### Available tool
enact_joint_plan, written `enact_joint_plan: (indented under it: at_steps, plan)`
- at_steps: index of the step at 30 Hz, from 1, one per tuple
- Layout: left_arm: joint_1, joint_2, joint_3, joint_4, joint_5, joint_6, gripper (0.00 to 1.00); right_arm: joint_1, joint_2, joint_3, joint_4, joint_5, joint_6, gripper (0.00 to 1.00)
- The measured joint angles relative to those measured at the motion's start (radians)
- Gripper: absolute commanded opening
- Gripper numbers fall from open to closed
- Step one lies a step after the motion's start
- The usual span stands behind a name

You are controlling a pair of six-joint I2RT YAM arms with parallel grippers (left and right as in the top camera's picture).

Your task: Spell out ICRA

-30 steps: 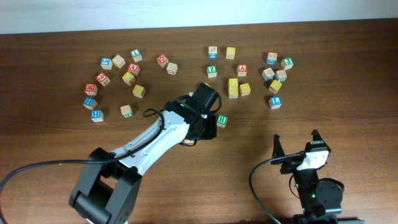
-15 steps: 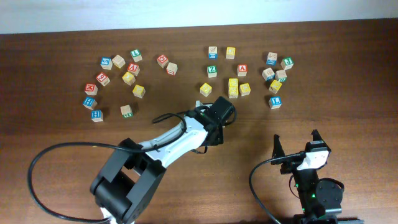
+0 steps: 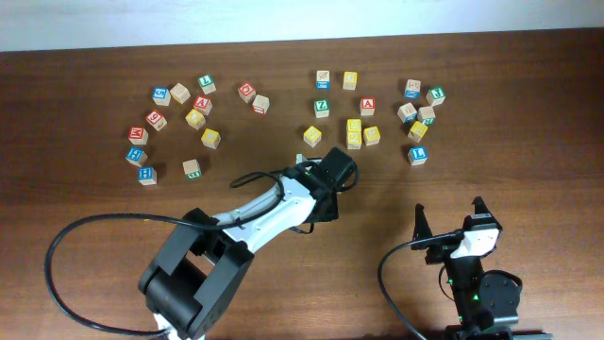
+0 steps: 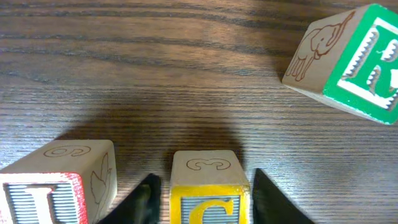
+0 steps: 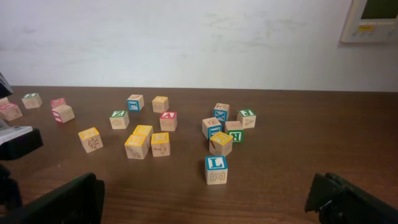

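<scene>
In the left wrist view my left gripper [image 4: 202,182] is open and straddles the yellow "C" cube [image 4: 210,202], which stands on the table with a small gap to each finger. The red "I" cube [image 4: 56,186] stands just left of it. The green "R" cube [image 4: 357,62] lies tilted at the upper right. In the overhead view the left gripper [image 3: 317,200] covers these three cubes. A red "A" cube [image 3: 368,106] sits in the back cluster and shows in the right wrist view [image 5: 168,120]. My right gripper [image 3: 449,219] is open and empty near the front edge.
Loose cubes lie in three groups along the back: left [image 3: 179,93], middle [image 3: 353,132] and right [image 3: 420,129]. A second red "A" [image 3: 202,104] sits in the left group. The blue "L" [image 3: 418,153] and green "Z" [image 3: 322,107] are among them.
One second ago the left arm's wrist was farther left, with the green "R" cube showing beside it. It moved right and now covers the cube. The right arm is still.
</scene>
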Motion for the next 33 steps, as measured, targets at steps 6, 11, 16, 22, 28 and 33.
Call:
enact_joint_plan:
  at_steps: [6, 11, 16, 22, 28, 33]
  plan:
    - [0.0, 0.002, 0.032, -0.064, 0.0, 0.002, 0.44, 0.0, 0.0, 0.0, 0.0, 0.0, 0.0, 0.98]
    - [0.0, 0.008, 0.182, -0.211, 0.0, 0.002, 0.47, 0.0, 0.0, 0.0, 0.0, 0.0, 0.0, 0.98]
    - [0.059, -0.014, 0.503, -0.546, 0.0, 0.0, 0.99, 0.0, 0.0, 0.0, 0.0, 0.0, 0.001, 0.98]
    - [0.485, -0.238, 0.637, -0.813, -0.06, 0.002, 0.99, 0.0, 0.0, 0.0, 0.005, 0.0, 0.0, 0.98]
    - [0.749, -0.249, 0.636, -0.921, -0.068, 0.002, 0.99, -0.001, 0.006, 0.0, 0.346, -0.469, 0.411, 0.98]
    - [0.76, -0.249, 0.636, -0.924, -0.068, 0.002, 0.99, -0.001, 0.002, 0.067, 0.65, -0.462, 0.717, 0.98]
